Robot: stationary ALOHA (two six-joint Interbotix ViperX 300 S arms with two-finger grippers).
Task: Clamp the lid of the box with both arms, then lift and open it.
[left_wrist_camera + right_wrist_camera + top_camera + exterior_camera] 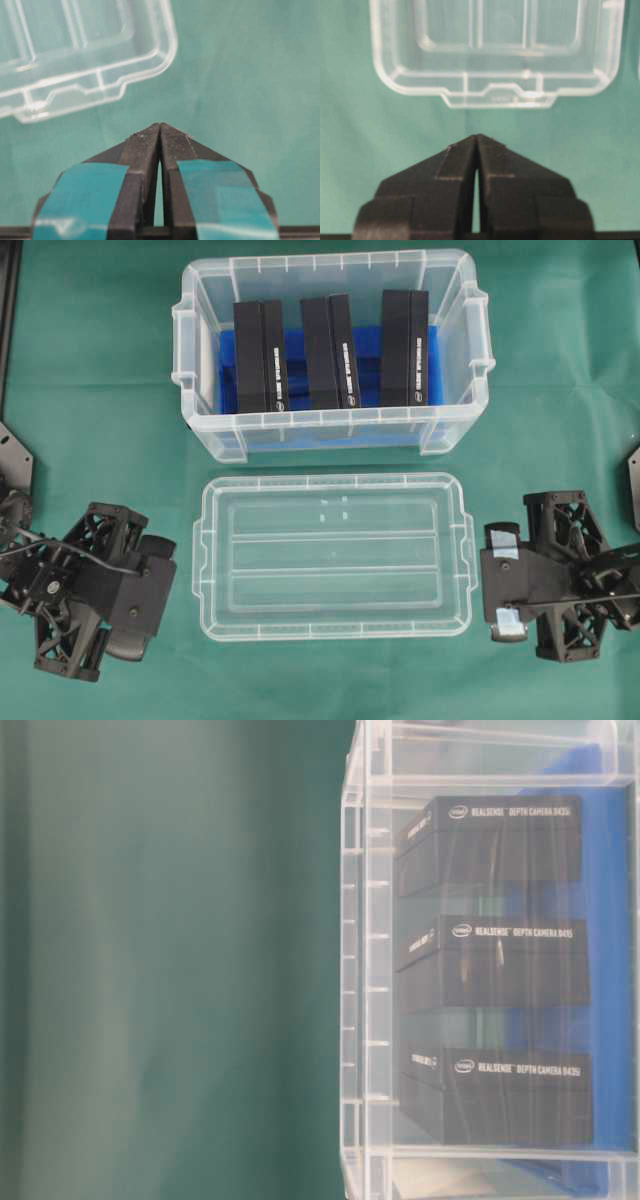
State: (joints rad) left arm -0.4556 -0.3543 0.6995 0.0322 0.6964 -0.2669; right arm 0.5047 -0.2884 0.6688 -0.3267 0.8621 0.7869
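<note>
Here, green cloth-covered counter (pixel 90 390); deep clear plastic rectangular box (pixel 330 435) at its far side, uncovered. Flat clear plastic lid (pixel 333 555) just in front, lying flat. Left tool (pixel 160 131), teal-taped, closed, empty, beside one end; right tool (pixel 477 140) likewise closed, empty, opposite.

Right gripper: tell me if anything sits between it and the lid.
Nothing visible does. The right gripper, shut, points mostly down beside the lid, with only bare green cloth before its side tab.
</note>
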